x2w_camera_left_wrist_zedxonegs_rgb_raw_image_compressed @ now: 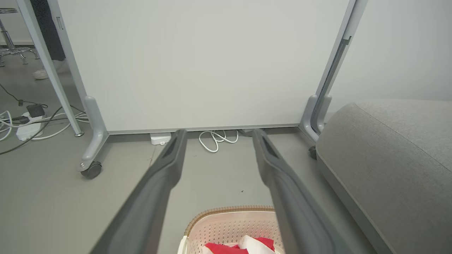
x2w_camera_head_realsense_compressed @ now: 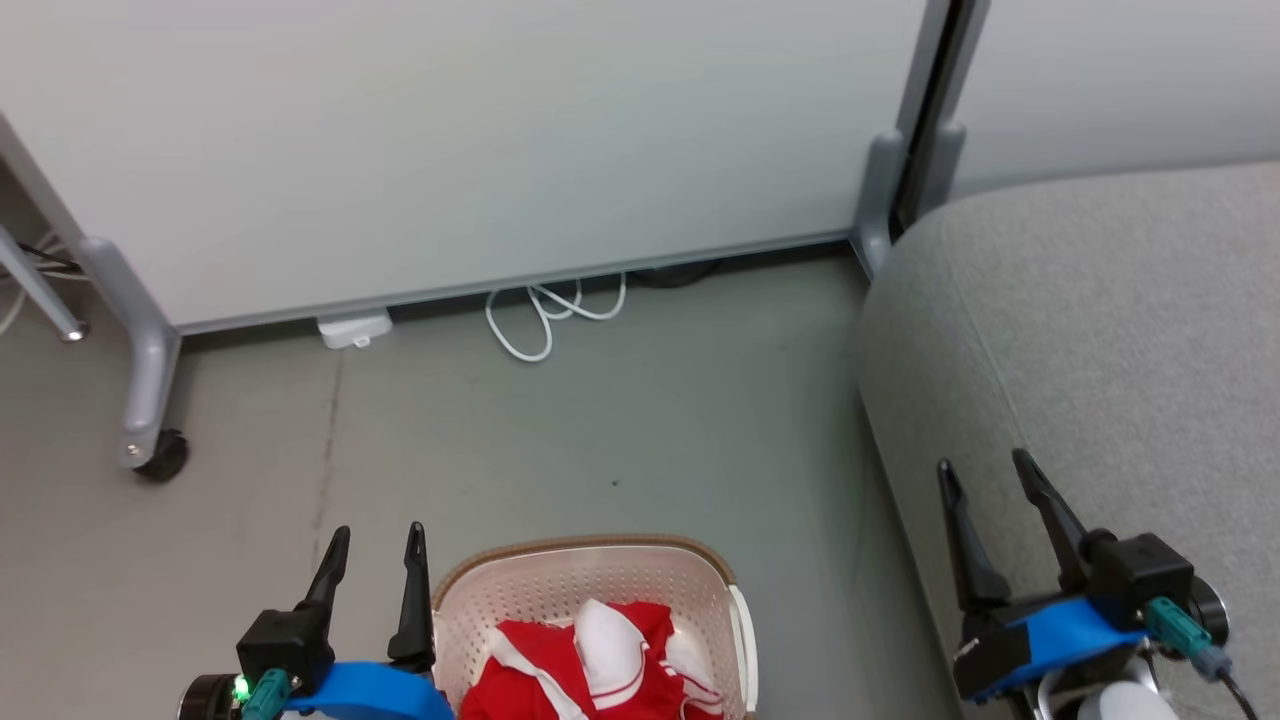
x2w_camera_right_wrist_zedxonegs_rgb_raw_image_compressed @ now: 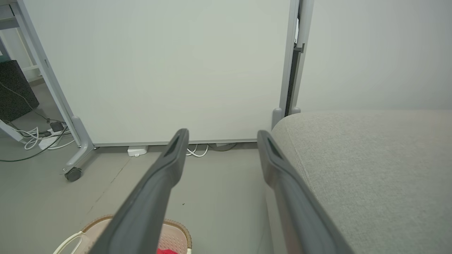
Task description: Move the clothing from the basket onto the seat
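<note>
The cream basket (x2w_camera_head_realsense_compressed: 590, 575) with a brown rim stands on the floor at the bottom middle of the head view. In it lies the red and white clothing (x2w_camera_head_realsense_compressed: 590, 665), bunched up. My left gripper (x2w_camera_head_realsense_compressed: 380, 545) is open, just left of the basket and empty. My right gripper (x2w_camera_head_realsense_compressed: 985, 475) is open and empty over the left edge of the grey seat (x2w_camera_head_realsense_compressed: 1100, 330). The left wrist view has the basket (x2w_camera_left_wrist_zedxonegs_rgb_raw_image_compressed: 229, 220) and the clothing (x2w_camera_left_wrist_zedxonegs_rgb_raw_image_compressed: 243, 245) at the bottom, between the fingers of my left gripper (x2w_camera_left_wrist_zedxonegs_rgb_raw_image_compressed: 217, 135), and the seat at the right. The right wrist view looks past my right gripper (x2w_camera_right_wrist_zedxonegs_rgb_raw_image_compressed: 222, 135) at the seat (x2w_camera_right_wrist_zedxonegs_rgb_raw_image_compressed: 370, 165) and the basket (x2w_camera_right_wrist_zedxonegs_rgb_raw_image_compressed: 173, 238).
A white partition panel (x2w_camera_head_realsense_compressed: 450, 140) on grey wheeled legs (x2w_camera_head_realsense_compressed: 150, 400) stands behind the basket. A white cable (x2w_camera_head_realsense_compressed: 550, 310) and a small white box (x2w_camera_head_realsense_compressed: 352, 328) lie at its foot. More cables and a power strip (x2w_camera_left_wrist_zedxonegs_rgb_raw_image_compressed: 24, 127) lie at far left. Grey floor lies between basket and panel.
</note>
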`<state>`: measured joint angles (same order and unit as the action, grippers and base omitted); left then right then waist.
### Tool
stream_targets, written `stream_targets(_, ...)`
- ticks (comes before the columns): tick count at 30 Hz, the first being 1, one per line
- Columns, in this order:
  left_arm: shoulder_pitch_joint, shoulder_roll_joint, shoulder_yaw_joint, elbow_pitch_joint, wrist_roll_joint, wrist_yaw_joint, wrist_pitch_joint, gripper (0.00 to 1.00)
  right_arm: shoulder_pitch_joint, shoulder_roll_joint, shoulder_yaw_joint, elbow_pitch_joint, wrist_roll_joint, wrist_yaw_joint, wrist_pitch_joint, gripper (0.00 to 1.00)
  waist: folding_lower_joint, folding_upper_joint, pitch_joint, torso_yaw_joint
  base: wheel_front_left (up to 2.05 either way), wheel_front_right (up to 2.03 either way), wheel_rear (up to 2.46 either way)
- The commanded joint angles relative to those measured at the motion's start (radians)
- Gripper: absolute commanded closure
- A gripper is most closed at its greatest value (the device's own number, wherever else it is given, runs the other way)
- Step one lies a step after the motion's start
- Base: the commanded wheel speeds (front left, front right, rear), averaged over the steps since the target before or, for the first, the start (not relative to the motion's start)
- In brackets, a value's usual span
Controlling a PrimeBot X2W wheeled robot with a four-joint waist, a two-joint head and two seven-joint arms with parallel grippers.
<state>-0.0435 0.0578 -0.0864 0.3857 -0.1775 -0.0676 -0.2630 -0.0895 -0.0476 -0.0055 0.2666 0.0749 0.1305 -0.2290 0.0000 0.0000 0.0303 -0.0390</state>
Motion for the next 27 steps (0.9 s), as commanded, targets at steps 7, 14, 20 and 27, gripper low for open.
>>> stream_targets(7,-0.103,0.038,-0.002,0.149,-0.009,-0.017,0.002,0.00,-0.087,-0.005,0.065,-0.045,0.046,0.000,-0.014,0.00,0.0000,0.0000,0.168,-0.129,0.00,0.00,0.00)
stream_targets(14,-0.235,0.083,-0.017,0.291,0.006,-0.028,0.022,0.00,-0.159,-0.004,0.091,-0.095,0.092,0.000,-0.032,0.00,0.0000,0.0000,0.364,-0.230,0.00,0.00,0.00)
stream_targets(20,-0.358,0.109,-0.020,0.409,0.001,-0.029,0.054,0.00,-0.212,-0.003,0.094,-0.137,0.128,0.000,-0.037,0.00,0.0000,0.0000,0.526,-0.280,0.00,0.00,0.00)
stream_targets(27,-0.469,0.138,-0.032,0.522,0.011,-0.020,0.091,0.00,-0.255,-0.003,0.125,-0.201,0.178,0.000,-0.037,0.00,0.0000,0.0000,0.674,-0.314,0.00,0.00,0.00)
